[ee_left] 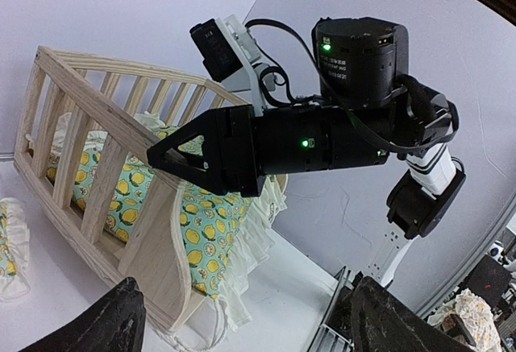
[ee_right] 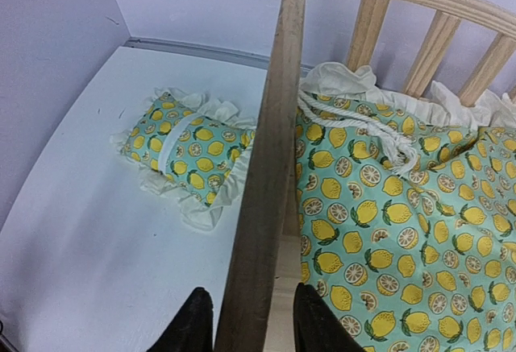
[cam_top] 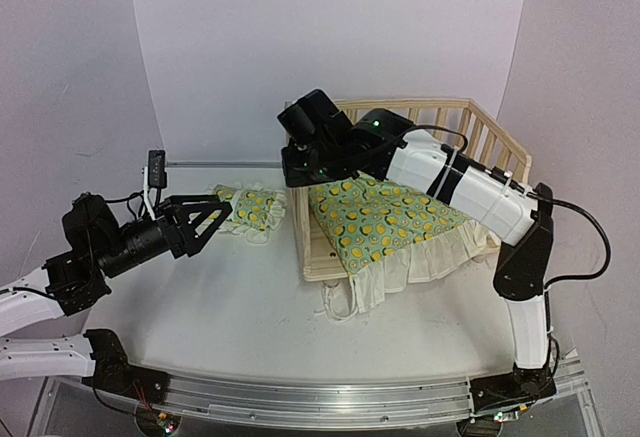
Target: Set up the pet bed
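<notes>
The pet bed's pale pine frame [cam_top: 480, 122] stands at centre right, its low side toward the front; it also shows in the left wrist view [ee_left: 81, 126]. The lemon-print cushion [cam_top: 390, 217] lies tilted in it, its cream ruffle spilling over the low side. The small matching pillow [cam_top: 252, 207] lies on the table left of the bed. My right gripper [cam_top: 297, 172] is shut on the frame's left side rail [ee_right: 270, 167], one finger on each side. My left gripper [cam_top: 222, 215] is open and empty, just left of the pillow.
A white cord [ee_right: 363, 126] lies on the cushion [ee_right: 387, 207], and another loop [cam_top: 335, 302] trails onto the table in front of the bed. A small black device [cam_top: 155, 169] sits on a bracket on top of my left gripper. An aluminium rail [cam_top: 330, 397] runs along the near edge.
</notes>
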Controlling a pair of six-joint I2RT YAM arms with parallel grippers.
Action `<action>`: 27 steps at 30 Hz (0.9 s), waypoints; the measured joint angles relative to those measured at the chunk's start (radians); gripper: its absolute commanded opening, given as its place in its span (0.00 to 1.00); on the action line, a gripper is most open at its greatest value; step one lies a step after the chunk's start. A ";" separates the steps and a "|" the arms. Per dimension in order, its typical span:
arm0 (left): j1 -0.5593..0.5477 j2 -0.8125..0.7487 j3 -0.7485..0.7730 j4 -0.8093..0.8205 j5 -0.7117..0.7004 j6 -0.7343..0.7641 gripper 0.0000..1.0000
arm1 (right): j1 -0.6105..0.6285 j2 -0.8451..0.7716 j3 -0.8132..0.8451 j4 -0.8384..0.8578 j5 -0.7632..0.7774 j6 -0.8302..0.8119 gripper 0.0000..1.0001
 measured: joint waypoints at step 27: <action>0.105 0.293 0.198 -0.221 -0.167 -0.061 0.95 | -0.052 -0.890 -0.964 0.084 -0.438 -0.244 0.89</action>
